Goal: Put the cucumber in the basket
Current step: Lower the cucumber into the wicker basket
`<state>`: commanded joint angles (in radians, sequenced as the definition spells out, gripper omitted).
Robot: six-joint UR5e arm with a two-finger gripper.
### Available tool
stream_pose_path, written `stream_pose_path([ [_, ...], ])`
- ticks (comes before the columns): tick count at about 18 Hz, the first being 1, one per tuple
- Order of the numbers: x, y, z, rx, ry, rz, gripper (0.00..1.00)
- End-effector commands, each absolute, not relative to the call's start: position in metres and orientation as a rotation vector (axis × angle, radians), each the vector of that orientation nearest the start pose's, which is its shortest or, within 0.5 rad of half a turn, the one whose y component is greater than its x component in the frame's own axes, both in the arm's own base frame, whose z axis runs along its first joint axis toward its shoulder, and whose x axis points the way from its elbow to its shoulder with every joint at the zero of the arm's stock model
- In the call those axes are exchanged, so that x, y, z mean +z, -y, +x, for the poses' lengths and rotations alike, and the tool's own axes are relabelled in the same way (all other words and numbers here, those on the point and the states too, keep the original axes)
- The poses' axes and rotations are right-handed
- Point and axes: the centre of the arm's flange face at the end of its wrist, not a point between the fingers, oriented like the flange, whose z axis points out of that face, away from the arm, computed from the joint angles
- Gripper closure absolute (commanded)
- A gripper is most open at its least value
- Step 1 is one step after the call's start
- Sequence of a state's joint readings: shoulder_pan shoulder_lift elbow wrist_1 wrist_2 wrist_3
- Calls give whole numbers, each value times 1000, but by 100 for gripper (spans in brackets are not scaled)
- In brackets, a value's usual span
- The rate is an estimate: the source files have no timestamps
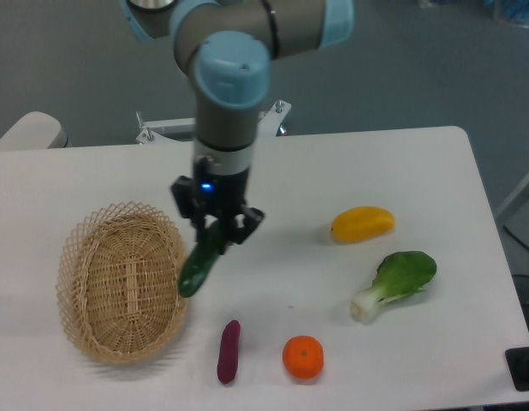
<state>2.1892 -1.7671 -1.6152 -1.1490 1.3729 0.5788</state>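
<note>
My gripper [215,233] is shut on the upper end of the dark green cucumber [199,265], which hangs tilted down to the left above the table. Its lower tip is level with the right rim of the oval tan wicker basket [123,281], which lies at the left of the table with nothing in it. The cucumber's top part is hidden between the fingers.
A purple eggplant-like piece [228,350] and an orange [302,357] lie near the front edge. A yellow pepper-like piece [362,223] and a bok choy [394,282] lie to the right. The arm's base stands at the back.
</note>
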Motion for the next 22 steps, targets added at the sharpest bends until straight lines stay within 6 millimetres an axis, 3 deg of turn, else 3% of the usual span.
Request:
stream_pose_path([
  [5, 370, -584, -165, -107, 345, -2958, 72],
  [9, 320, -593, -157, -79, 619, -3028, 72],
  [14, 281, -586, -140, -99, 607, -3094, 72],
  [22, 246, -610, -103, -59, 489, -3140, 72],
])
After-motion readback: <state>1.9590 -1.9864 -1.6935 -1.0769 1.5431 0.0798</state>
